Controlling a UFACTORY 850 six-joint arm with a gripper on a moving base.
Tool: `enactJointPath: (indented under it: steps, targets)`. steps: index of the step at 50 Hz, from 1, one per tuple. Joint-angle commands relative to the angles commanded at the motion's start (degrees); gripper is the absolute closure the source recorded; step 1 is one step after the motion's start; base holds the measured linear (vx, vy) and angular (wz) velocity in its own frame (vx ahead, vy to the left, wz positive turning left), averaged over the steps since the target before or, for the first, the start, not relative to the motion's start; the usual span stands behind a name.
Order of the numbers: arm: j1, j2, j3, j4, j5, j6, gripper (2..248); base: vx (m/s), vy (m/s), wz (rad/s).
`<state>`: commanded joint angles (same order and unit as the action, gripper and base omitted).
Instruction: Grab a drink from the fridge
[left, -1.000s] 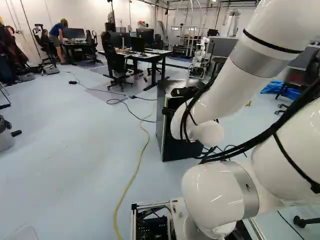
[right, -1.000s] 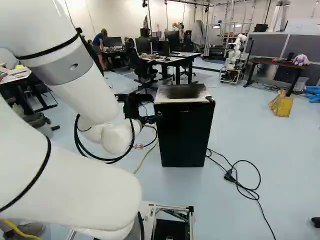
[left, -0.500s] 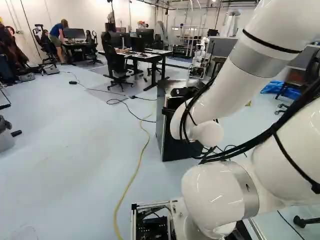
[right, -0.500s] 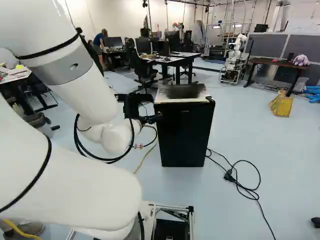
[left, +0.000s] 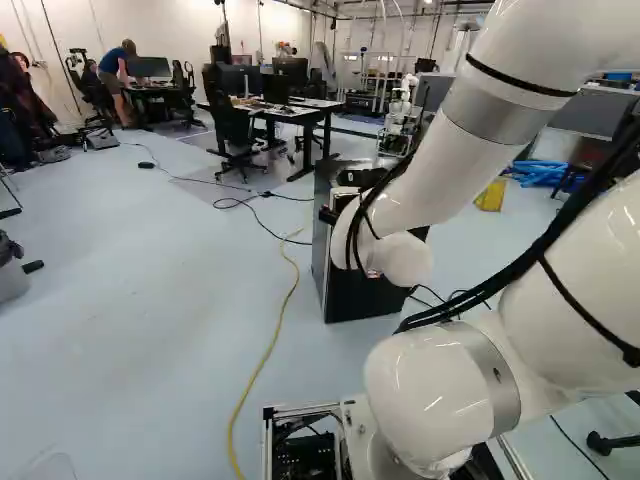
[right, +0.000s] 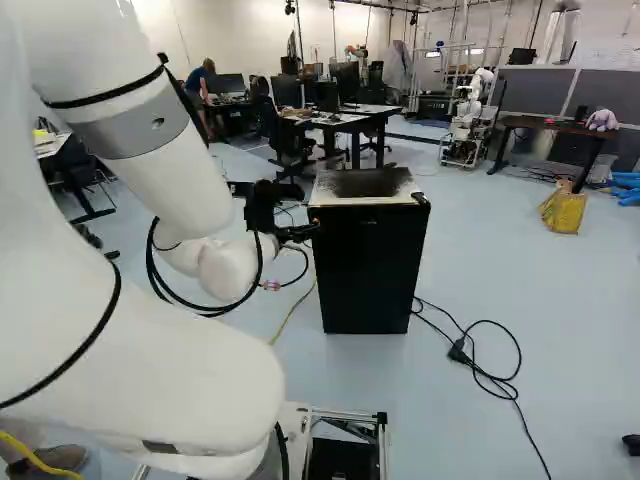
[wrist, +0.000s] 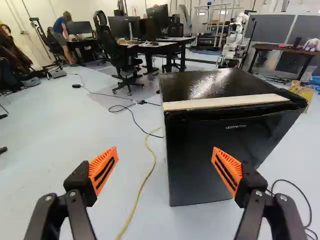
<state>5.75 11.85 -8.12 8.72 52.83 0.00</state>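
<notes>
The black fridge (right: 368, 265) stands on the floor with its door shut and a light strip along the top front edge. My gripper (right: 298, 234) is by the fridge's upper left edge in the right base view. In the wrist view the gripper (wrist: 165, 167) has its two orange-padded fingers wide apart with nothing between them. Ahead of the fingers is the fridge (wrist: 215, 150), its front partly behind one finger. No drink is in view; the inside of the fridge is hidden.
A yellow cable (left: 262, 365) runs along the floor left of the fridge. A black cord (right: 480, 370) lies coiled to its right. Beyond stand desks (right: 352, 122), office chairs and another robot (right: 468, 118). A yellow bag (right: 564, 208) sits farther right.
The arm has shifted a little: leftward in the left base view, with the gripper at about the same height but tilted differently in the right base view. The base and fridge have stayed put.
</notes>
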Motion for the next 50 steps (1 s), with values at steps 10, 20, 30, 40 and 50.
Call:
enactJointPath:
  steps: [10,20,30,40,50]
  targets:
    - [2.1,-3.2,-1.5,2.9,1.8,0.0,3,0.000,0.000,0.000]
    - [4.2,-6.4,-2.9,5.8,3.7,0.0,3,0.000,0.000,0.000]
    - [6.2,-9.5,-4.3,8.7,5.5,0.0,3,0.000,0.000,0.000]
    - [8.2,-12.8,-5.9,11.7,7.5,0.0,3,0.000,0.000,0.000]
    - [10.0,-16.1,-7.7,14.6,9.8,0.0,3,0.000,0.000,0.000]
